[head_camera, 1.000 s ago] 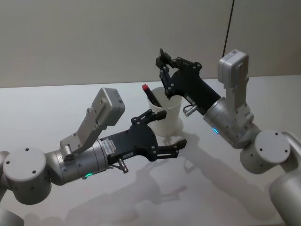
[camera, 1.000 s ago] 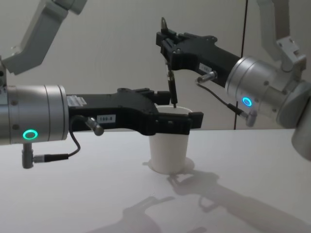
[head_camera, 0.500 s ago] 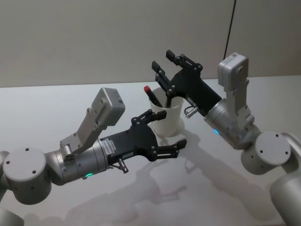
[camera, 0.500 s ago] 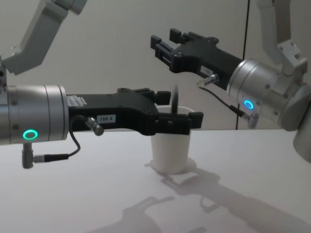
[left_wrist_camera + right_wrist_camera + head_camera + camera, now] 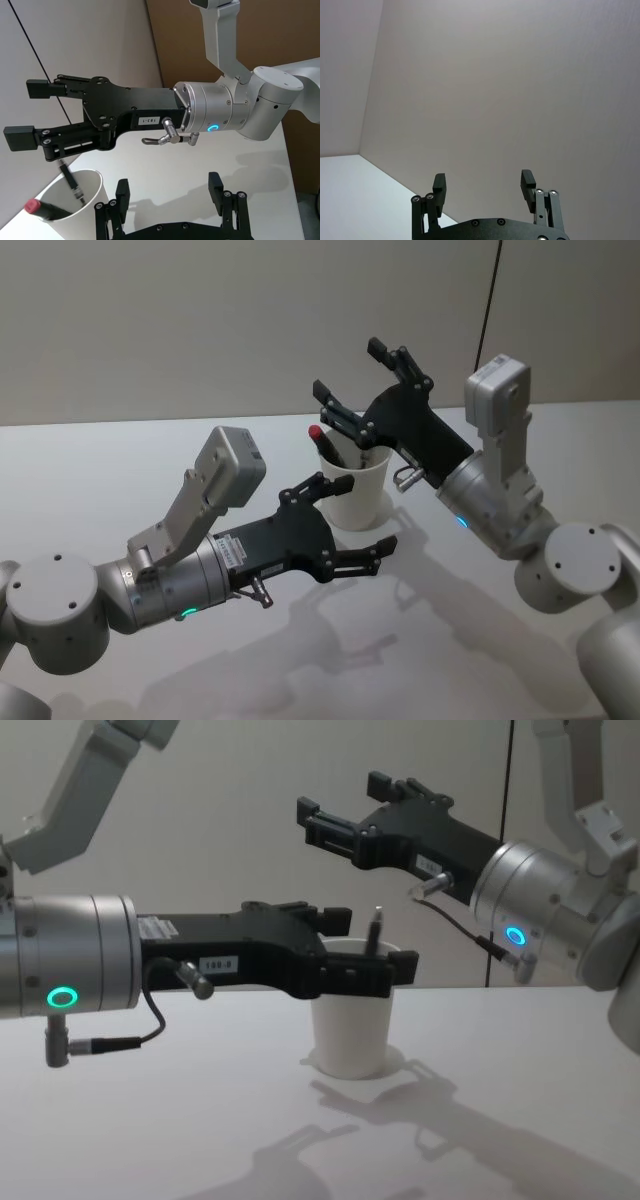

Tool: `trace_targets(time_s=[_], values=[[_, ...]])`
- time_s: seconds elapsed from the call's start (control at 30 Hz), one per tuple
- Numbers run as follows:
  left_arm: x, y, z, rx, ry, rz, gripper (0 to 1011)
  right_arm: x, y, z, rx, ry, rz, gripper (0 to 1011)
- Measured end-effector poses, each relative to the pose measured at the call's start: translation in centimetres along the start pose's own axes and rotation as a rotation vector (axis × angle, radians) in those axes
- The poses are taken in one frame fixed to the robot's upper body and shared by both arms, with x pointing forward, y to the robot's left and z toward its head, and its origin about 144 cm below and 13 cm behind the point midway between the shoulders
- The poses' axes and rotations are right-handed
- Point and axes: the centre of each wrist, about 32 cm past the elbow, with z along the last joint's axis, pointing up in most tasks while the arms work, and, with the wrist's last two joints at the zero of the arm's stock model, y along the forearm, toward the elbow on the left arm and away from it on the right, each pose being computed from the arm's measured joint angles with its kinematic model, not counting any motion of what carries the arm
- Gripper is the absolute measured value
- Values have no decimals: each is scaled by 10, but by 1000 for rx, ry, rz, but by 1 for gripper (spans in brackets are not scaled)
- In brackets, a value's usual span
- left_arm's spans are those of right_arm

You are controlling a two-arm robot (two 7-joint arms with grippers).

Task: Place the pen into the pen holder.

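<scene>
Marker [image 5: 328, 445]: leaning inside the cup [image 5: 352, 490], red end up against the rim, just below and ahead of the right gripper's [image 5: 362, 386] spread fingers.
Cup: standing upright on the table [image 5: 90, 480], between the two grippers, wider at the top.
Right gripper: hovering above the cup with fingers wide apart, gripping nothing.
Left gripper [image 5: 362, 523]: sitting low beside the cup, fingers spread with the cup outside them, apparently not touching it.
Pen: poking up over the rim in the chest view; not the marker.
Handling: pen is looking light, stiff and smooth; a grip across mid-barrel would suit it. Cup is looking thin and easy to tip or crush.
Progress: pen is appearing to be placed already.
</scene>
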Motion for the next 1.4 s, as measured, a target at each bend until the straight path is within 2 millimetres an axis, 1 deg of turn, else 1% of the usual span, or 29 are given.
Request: trace_targets(time_s=[0.03,0.17,0.93,1.4], values=[[0,0,0,0,0,0,1003,0,-1,1,0,-1,-1,932],[0,0,0,0,0,0,1003,0,-3,3,1,-5,-4,1000],[0,0,0,0,0,0,1003,11,-28,19,-10,-34,-47,1002],[0,0,0,0,0,0,1003,14,-35,24,-14,-42,-57,1002]])
